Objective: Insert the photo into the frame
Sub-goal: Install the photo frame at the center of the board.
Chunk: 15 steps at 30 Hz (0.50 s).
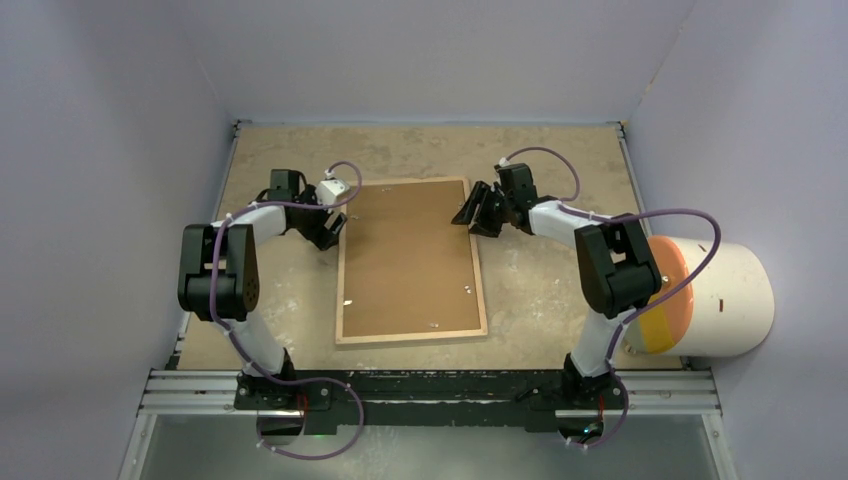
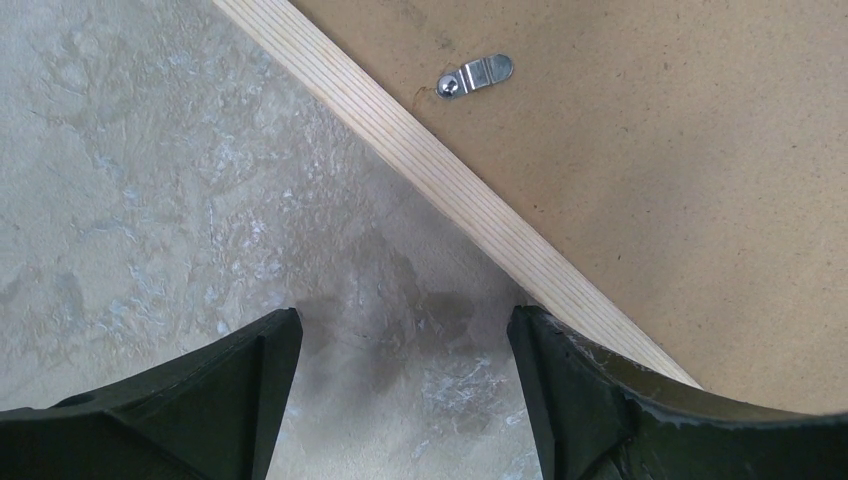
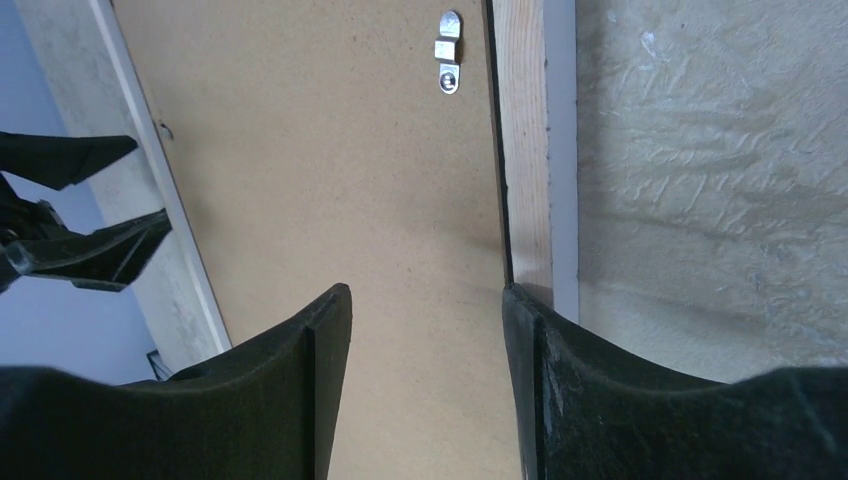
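The frame [image 1: 411, 337], thin grained wood, borders a brown board [image 1: 408, 260].

You see the frame [image 1: 411, 338] lying flat mid-way across the counter [image 1: 540, 290], light-wood side up, its rails around a brown backing board [image 1: 408, 260], long sides running front to back.

The mottled beige table [image 1: 540, 290], scuffed with pale patches, carries the frame [image 1: 410, 338], which lies flat with its light-wood face up and a brown backing board [image 1: 405, 260] filling it. The frame's left rail runs just right of the left gripper [image 1: 332, 232], which is over bare tabletop. Its right rail passes under the right gripper [image 1: 478, 213].
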Motion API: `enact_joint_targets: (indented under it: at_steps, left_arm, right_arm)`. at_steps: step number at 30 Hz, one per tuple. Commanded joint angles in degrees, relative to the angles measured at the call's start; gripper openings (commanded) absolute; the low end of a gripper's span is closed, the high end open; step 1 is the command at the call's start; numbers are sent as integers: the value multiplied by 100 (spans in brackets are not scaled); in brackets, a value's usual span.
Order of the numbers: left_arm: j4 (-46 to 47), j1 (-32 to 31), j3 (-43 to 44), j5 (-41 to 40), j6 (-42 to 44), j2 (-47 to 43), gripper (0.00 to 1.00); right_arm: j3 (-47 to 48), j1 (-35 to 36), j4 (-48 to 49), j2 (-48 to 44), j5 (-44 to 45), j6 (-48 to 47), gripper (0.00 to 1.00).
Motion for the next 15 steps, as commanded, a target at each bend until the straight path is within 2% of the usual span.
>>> enact_joint_targets:
  at_steps: [1, 8, 15]
  left_arm:
    - [-317, -275, -243, -246, 139, 294, 81]
    - [-376, -293, -207, -245, 177, 291, 81]
    - [-888, -253, 64, -195, 374, 262, 86]
  right_arm:
    - [-78, 59, 112, 245, -170, 69, 59]
    - [107, 68, -134, 112, -63, -54, 58]
    - [322, 179, -780, -644, 917, -247, 78]
